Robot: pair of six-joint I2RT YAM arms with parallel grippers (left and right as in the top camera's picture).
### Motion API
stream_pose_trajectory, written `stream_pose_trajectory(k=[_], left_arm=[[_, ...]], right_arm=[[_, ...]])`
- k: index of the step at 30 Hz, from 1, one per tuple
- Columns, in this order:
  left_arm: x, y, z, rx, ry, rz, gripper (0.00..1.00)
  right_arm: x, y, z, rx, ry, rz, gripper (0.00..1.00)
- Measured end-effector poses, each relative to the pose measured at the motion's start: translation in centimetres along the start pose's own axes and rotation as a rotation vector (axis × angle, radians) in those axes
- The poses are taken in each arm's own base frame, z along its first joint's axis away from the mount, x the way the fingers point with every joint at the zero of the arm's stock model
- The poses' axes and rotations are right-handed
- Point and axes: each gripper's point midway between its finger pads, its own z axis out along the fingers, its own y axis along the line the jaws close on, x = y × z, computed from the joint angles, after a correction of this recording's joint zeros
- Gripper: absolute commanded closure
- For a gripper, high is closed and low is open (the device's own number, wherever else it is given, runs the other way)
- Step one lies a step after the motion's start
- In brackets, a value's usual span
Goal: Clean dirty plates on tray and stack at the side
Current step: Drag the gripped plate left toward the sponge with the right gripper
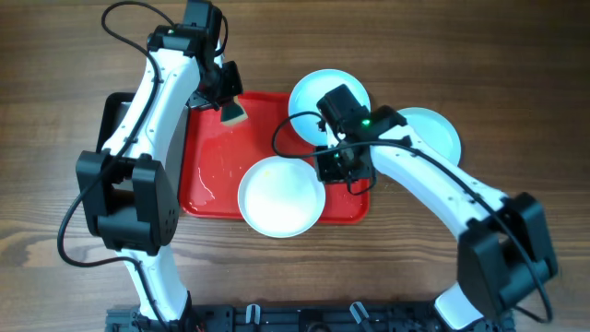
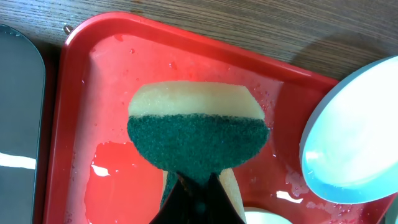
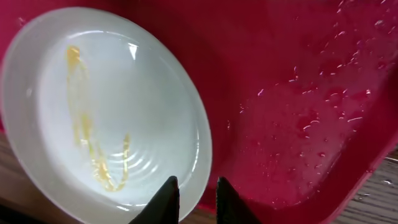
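The wooden table (image 1: 55, 55) carries the red tray (image 1: 207, 138) at its centre, with a narrower black tray (image 2: 18, 93) just beside its left edge. The red tray's floor is wet and glossy, which suits a washing job.

Of the three plates, the near plate (image 1: 277, 198) lies in the tray with its edge out over the near rim. The far plate (image 1: 313, 92) sits tipped on the tray's far right corner. The third plate (image 1: 433, 134) rests on the bare table to the right, probably the start of the stack.

The right gripper (image 3: 194, 196) hangs low at the near plate's right edge, its fingers a little apart with the rim showing in the gap. This looks like a pinch set up to steady or lift the plate, though contact is not clear.

The left gripper (image 2: 196, 186) is clamped on a sponge (image 2: 196, 124), green scrub face forward, above the tray's far left part, ready to wipe.

A yellow smear (image 3: 81, 124) streaks the near plate, so it needs cleaning, and droplets (image 3: 323, 118) speckle the tray beside it
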Motion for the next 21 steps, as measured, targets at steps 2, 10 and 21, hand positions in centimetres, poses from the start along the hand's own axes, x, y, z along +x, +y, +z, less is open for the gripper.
stream_pose_trajectory(k=[2, 10, 21], left_arm=[[0.0, 0.0, 0.0, 0.000, 0.000, 0.000, 0.96], [0.0, 0.0, 0.0, 0.000, 0.000, 0.000, 0.96], [0.0, 0.0, 0.0, 0.000, 0.000, 0.000, 0.96]], right_arm=[[0.3, -0.4, 1.3, 0.014, 0.040, 0.002, 0.79], [1.1, -0.7, 3.3, 0.014, 0.107, -0.013, 0.78], [1.3, -0.4, 5.5, -0.029, 0.164, -0.024, 0.96]])
